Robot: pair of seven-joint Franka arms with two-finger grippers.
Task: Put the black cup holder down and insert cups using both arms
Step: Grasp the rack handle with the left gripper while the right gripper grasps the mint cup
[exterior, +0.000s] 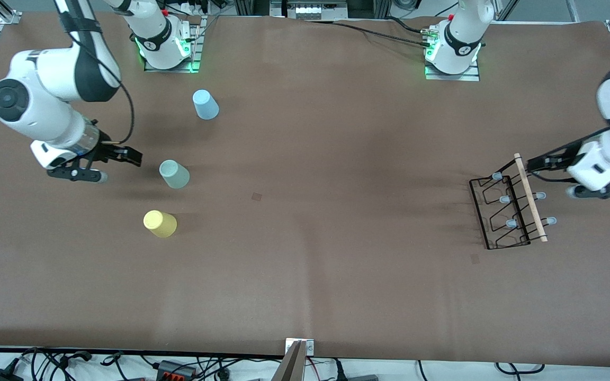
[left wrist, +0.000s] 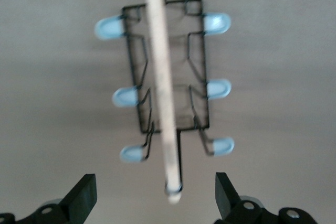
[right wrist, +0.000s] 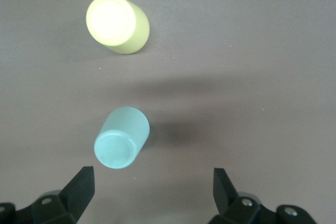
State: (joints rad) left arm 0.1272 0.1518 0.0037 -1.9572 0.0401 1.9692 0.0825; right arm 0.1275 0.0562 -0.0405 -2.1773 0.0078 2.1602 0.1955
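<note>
The black cup holder (exterior: 511, 223) stands near the left arm's end of the table, its wooden rod (exterior: 530, 200) on top. My left gripper (exterior: 535, 163) is open over the rod's end nearest the bases. In the left wrist view the holder (left wrist: 125, 97) and its rod (left wrist: 163, 93) lie below the open left gripper (left wrist: 156, 195). The mint green cup (exterior: 174, 174), yellow cup (exterior: 160, 223) and light blue cup (exterior: 205, 104) stand near the right arm's end. My right gripper (exterior: 127, 155) is open and empty beside the mint cup (right wrist: 122, 137). The yellow cup (right wrist: 116, 23) lies past it, off from the right gripper (right wrist: 152, 192).
The brown table cover (exterior: 310, 222) spans the whole table. The right arm's base (exterior: 164, 45) and the left arm's base (exterior: 453, 53) stand along the edge farthest from the front camera. Cables lie off the edge nearest the front camera.
</note>
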